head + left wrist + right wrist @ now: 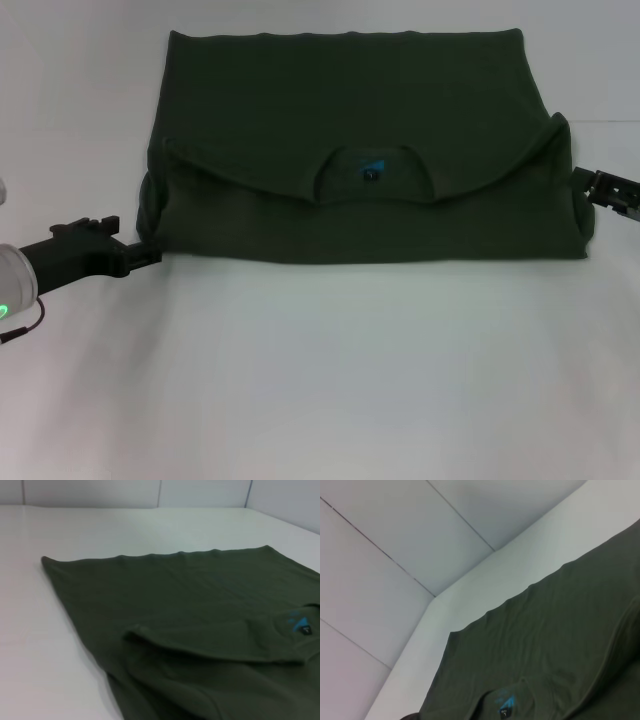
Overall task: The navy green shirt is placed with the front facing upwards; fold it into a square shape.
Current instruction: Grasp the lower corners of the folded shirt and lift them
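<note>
The navy green shirt (340, 100) lies flat on the white table (320, 380), its collar end folded over toward the near side into a wide rectangle. The neck opening with the small blue tag (372, 170) faces up at the middle. No lettering shows. My left gripper (148, 256) is at the shirt's near left corner, at table height. At the shirt's right edge, beside the folded sleeve, is my right gripper (582, 185). The left wrist view shows the shirt (200, 605) and its tag (301, 625). In the right wrist view the shirt (560, 645) and tag (505, 702) appear too.
White table surface stretches between the shirt and the near edge. Pale panelled walls (420, 545) rise behind the table's far side.
</note>
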